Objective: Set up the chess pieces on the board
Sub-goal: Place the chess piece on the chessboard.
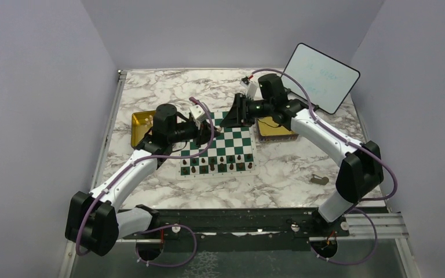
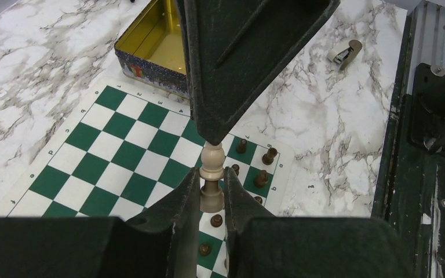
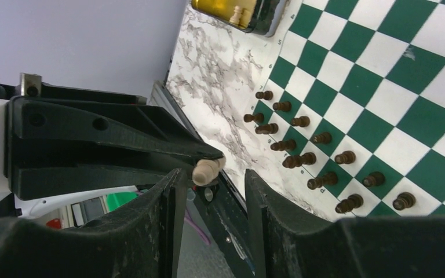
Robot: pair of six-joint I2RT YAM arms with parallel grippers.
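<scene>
Now, eyes on the middle of it: the left end effector (image 2: 211, 174) is pinching a cream piece (image 2: 211, 165) by its base, fingers pressed onto it from both sides, up in the air over the board (image 2: 121, 150). The piece's long axis runs straight out from those fingertips, head leading. Right at the head sits the tip of the right end effector (image 3: 214, 174), touching or just short; the left wrist view can't settle it.

Over to the right wrist view, and it shows what the other camera hides. The right fingers are spread wide, and the cream head pokes into the gap between them, closer to one finger than the other. It seems to lie across the gap rather than along it.

So the left arm owns the piece and the right merely brackets it. It looks like a handover or a re-grip, and it hinges on that head being centred in the gap before anything closes.

Beneath the left fingertips the dark pieces (image 2: 261, 176) stand in two rows on the board, and the other squares in view carry nothing. Beyond the board from the left end effector, a gold tray (image 2: 150, 40) sits on the counter (image 2: 324, 127).
</scene>
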